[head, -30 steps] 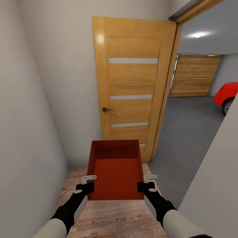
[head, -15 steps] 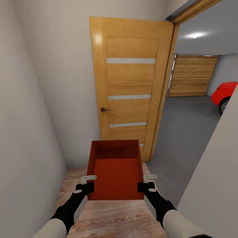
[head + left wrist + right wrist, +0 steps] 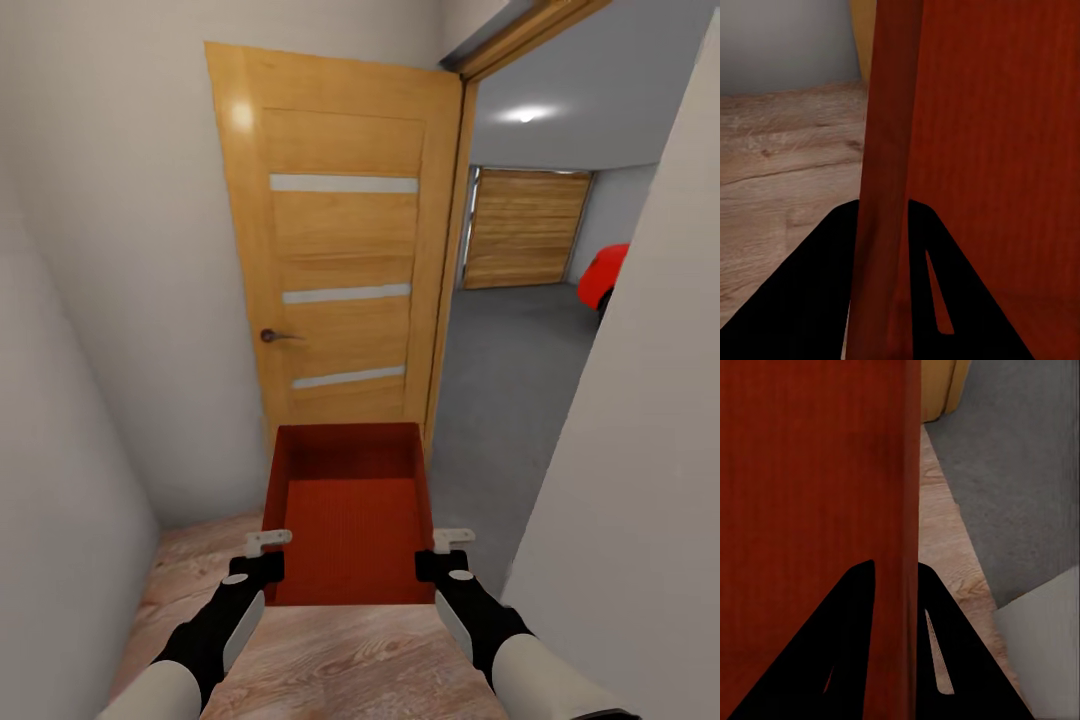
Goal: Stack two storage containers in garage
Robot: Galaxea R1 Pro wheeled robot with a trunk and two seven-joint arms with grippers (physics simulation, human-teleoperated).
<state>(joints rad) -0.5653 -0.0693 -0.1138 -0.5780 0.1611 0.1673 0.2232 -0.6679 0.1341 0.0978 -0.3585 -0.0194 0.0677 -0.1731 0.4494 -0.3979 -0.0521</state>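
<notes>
Orange-red container [image 3: 349, 515]: held level between both arms, over the wood plank floor [image 3: 330, 660] by an open wooden door [image 3: 340, 260].
Left gripper [image 3: 267, 545]: clamped on its left wall.
Right gripper [image 3: 452, 541]: clamped on its right wall.
Garage floor [image 3: 500, 380]: grey, beyond the doorway.

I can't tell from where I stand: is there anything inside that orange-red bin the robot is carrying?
The storage container looks empty: its ribbed bottom and far inner wall show bare. The near wall's inner face is out of sight. The left gripper and right gripper clamp its side walls.
</notes>
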